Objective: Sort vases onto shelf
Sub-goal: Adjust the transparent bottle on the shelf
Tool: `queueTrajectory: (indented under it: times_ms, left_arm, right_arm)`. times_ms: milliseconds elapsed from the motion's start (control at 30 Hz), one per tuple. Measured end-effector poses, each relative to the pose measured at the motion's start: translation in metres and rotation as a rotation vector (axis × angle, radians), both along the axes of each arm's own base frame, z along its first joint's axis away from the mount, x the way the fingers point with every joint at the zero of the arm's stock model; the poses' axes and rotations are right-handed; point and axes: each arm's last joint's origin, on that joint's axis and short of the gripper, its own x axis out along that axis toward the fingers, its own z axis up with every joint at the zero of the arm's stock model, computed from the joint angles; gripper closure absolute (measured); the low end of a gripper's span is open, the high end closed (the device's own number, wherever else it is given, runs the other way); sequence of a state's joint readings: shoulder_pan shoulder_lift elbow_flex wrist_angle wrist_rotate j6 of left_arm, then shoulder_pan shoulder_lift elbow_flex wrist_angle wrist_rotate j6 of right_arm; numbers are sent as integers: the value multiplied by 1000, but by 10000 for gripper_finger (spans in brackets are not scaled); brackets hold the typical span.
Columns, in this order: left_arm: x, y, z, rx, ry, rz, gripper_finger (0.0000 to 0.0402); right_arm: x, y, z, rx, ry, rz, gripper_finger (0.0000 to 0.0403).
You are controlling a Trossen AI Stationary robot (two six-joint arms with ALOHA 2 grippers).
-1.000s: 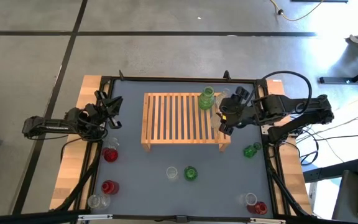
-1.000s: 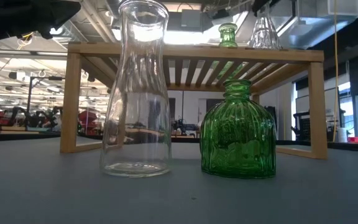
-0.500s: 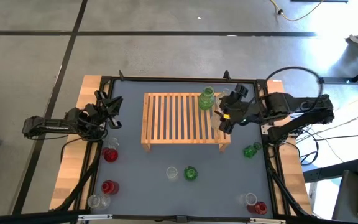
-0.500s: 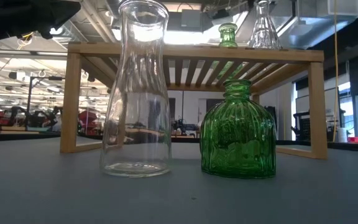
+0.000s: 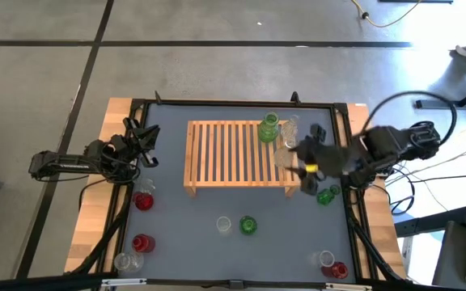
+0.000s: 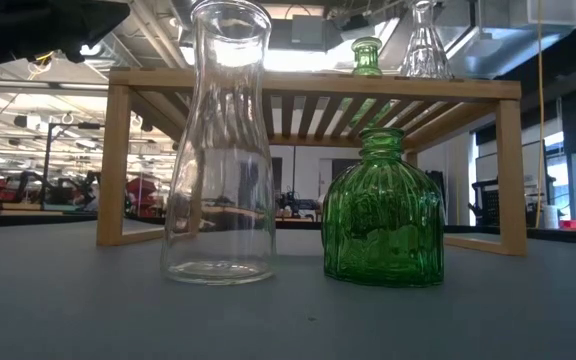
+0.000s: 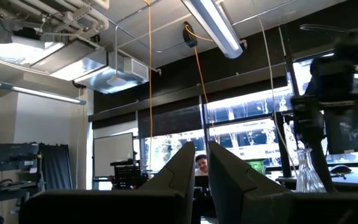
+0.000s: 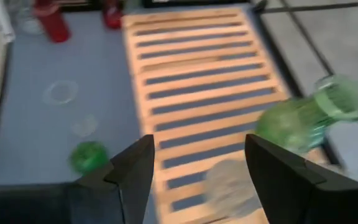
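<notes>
High view: two vases (image 5: 269, 128) on shelf (image 5: 233, 153).

From my feed: grey table (image 5: 217, 206) with wood edges, grey floor (image 5: 217, 65), a yellow cable (image 5: 387, 20), ceiling lights (image 7: 210, 28) overhead.

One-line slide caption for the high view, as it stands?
Right gripper open beside the wooden shelf, where a green vase and clear vase stand; left gripper waits shut.
</notes>
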State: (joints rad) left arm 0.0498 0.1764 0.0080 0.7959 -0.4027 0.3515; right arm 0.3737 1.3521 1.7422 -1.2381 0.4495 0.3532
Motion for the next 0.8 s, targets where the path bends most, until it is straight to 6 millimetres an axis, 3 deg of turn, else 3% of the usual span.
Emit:
queueTrajectory:
  times_ms: [133,333,533,800]
  left_arm:
    - [0,0,0,0,0,0,365]
    - [0,0,0,0,1,1,365]
    - [0,0,0,0,0,1,365]
    - [0,0,0,0,-1,1,365]
  right_arm:
    - [-6,25,-11,35,16,57,166]
    - [-8,48,-49,51,98,44,166]
    - [0,52,-88,-13,126,17,166]
    - [5,44,-108,-126,125,-51,166]
